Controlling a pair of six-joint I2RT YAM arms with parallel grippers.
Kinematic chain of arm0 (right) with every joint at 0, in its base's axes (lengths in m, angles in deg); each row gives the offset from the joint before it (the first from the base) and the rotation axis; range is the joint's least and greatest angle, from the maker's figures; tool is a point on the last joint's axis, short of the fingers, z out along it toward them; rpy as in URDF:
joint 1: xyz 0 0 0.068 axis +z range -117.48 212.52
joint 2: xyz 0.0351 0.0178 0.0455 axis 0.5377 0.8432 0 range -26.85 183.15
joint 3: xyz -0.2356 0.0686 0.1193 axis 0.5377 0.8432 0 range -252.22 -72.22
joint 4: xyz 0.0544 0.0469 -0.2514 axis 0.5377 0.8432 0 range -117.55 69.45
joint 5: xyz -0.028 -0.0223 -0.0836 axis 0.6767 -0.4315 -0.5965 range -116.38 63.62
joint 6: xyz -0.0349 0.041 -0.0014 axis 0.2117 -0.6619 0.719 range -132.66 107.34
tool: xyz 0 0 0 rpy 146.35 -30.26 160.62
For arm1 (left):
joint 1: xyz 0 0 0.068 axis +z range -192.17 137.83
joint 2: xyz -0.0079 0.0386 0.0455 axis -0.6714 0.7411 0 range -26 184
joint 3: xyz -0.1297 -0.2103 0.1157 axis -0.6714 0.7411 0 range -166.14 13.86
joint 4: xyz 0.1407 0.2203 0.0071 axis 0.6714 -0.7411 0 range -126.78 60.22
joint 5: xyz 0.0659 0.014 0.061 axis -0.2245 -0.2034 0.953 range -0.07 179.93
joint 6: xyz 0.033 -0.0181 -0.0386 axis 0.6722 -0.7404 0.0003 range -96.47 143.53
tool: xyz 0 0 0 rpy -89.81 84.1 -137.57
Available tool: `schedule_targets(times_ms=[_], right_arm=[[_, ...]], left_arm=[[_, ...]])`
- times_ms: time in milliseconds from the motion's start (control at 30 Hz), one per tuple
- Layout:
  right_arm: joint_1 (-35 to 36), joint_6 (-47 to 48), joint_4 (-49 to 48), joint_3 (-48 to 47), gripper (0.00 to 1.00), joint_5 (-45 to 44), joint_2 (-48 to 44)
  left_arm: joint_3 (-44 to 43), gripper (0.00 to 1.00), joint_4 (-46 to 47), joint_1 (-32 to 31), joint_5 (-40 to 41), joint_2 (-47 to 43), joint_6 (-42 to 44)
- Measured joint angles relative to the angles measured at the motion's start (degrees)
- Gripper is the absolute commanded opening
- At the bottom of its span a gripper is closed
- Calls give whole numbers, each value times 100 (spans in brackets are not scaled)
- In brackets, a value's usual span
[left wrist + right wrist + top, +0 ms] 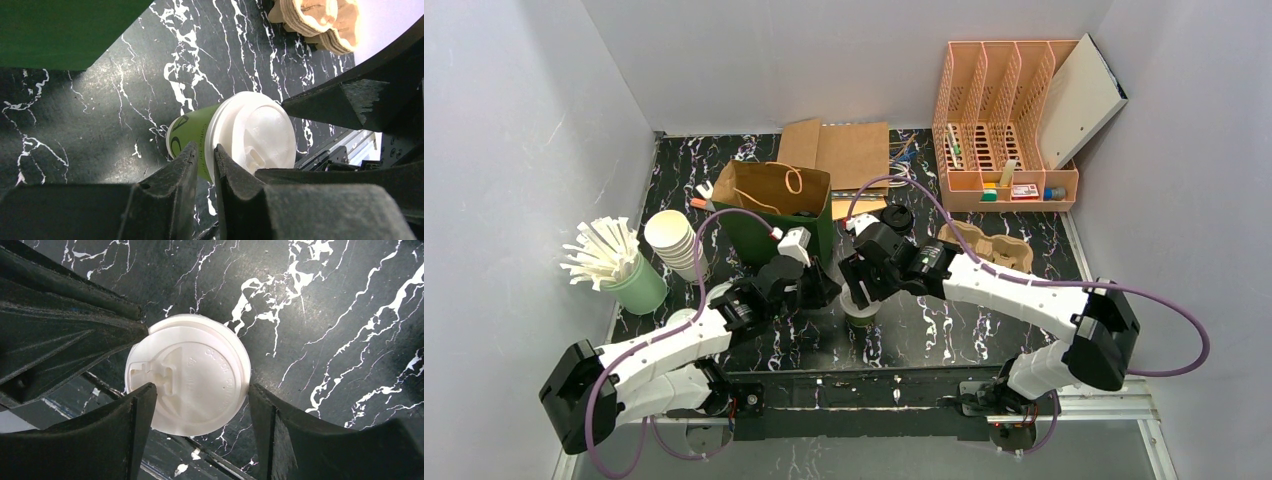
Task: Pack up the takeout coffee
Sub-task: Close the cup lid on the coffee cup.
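top external view: green paper bag (769, 235) stands just beyond the left gripper (824, 290), pulp cup carrier (994, 248) past the right gripper (864, 285). green coffee cup (187, 135) stands directly under the right gripper, jaws apart astride its white lid (190, 372). left gripper's fingers are nearly together, just beside the cup. closing on the lid alone could pop it off; a left nudge could tip the cup.

A green paper cup (186, 136) with a white lid (192, 375) stands upright near the open green bag (754, 232).
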Motion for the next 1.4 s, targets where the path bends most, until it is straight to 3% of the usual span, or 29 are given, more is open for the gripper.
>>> schedule_targets(times_ms=[300,567,800,867,1100,1400], right_arm=[[42,-17,109,0,83,114,-157],[39,-61,216,0,80,111,-260],[35,-76,232,2,87,129,-581],[33,-2,219,15,97,197,-704],[24,837,160,304,98,761,-1134],[-7,2063,127,144,98,1460,-761]], left_arm=[[-516,20,-975,-26,125,52,328],[-780,22,-1296,-26,142,46,431],[-850,23,-1335,-26,9,-107,337],[-809,24,-1318,-26,-59,-280,201],[-221,38,-1296,-39,-286,-1049,-468],[507,33,-968,-109,-555,-1497,-1307]])
